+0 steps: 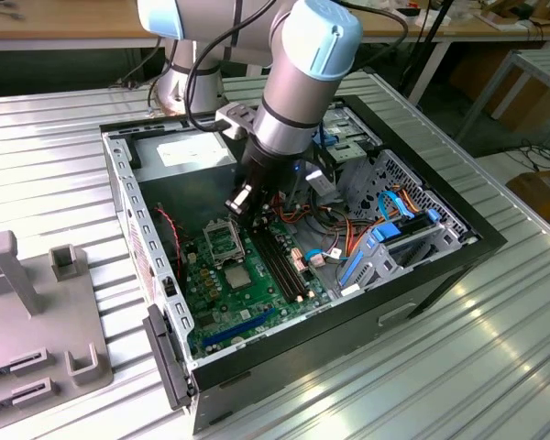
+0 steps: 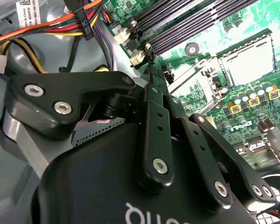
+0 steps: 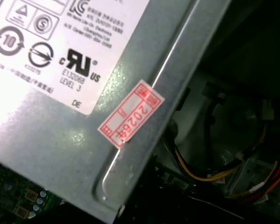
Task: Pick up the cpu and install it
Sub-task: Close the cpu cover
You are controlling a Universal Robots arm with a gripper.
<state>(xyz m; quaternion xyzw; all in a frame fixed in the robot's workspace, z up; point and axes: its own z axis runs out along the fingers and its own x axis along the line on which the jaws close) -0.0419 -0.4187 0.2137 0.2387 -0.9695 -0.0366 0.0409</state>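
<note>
1. Exterior view: claw (image 1: 242, 202) hovering over green board (image 1: 213, 307); opening impossible to tell.
2. Small silver cpu (image 1: 238, 277) flat at six o'clock from claw, untouched.
3. Likely light, stiff, fragile; best gripped by opposite edges.

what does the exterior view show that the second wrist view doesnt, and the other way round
The exterior view gives the wider scene: the open computer case lying on a ribbed metal table, a grey fixture at the exterior view's left, and the arm reaching down into the case.
The second wrist view gives board detail: a row of capacitors and the white clips at the slot ends.
Shared: the gripper, the green motherboard and the black memory slots.
</note>
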